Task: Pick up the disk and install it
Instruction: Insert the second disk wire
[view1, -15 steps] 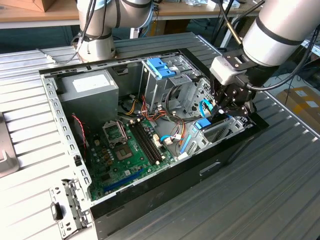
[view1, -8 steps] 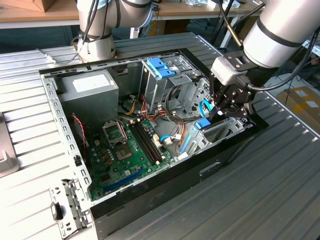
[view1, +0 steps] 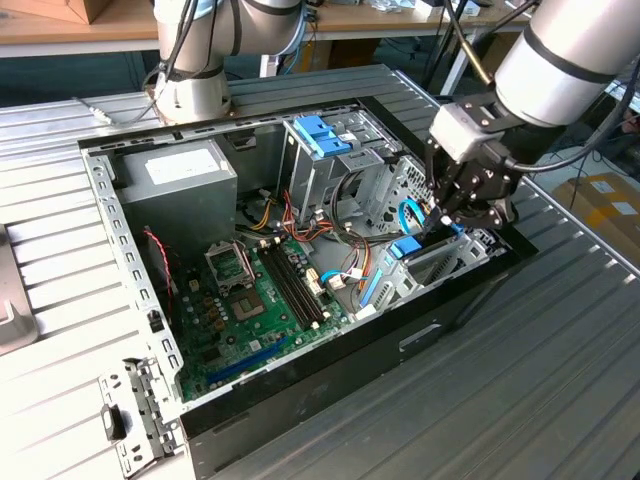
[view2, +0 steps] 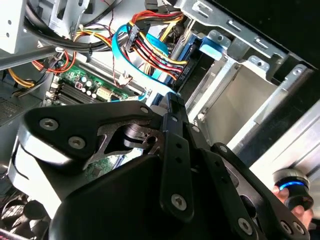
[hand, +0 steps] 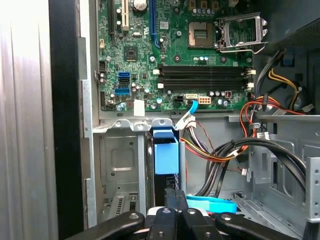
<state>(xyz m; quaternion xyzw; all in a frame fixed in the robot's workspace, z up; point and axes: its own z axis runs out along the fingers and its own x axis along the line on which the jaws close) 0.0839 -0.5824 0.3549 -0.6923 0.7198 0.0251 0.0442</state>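
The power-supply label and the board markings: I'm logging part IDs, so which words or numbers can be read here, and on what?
None can be read.
Power-supply box label: print too small.
Motherboard markings: too small.
White sticker on the board's edge: blurred.

Silver-grey arm (view1: 560, 60), black screw-studded pincer (view1: 462, 205), dark cables.

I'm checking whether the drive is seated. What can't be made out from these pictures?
- The disk: in the first wrist view just its blue rail end shows above the tool; the bay wall and the linkage hide the rest.
- Seating depth: in the exterior view the tool covers the bay.
- Tool fingertips: in the second wrist view the tool's own black linkage blocks them, so the grip cannot be told.
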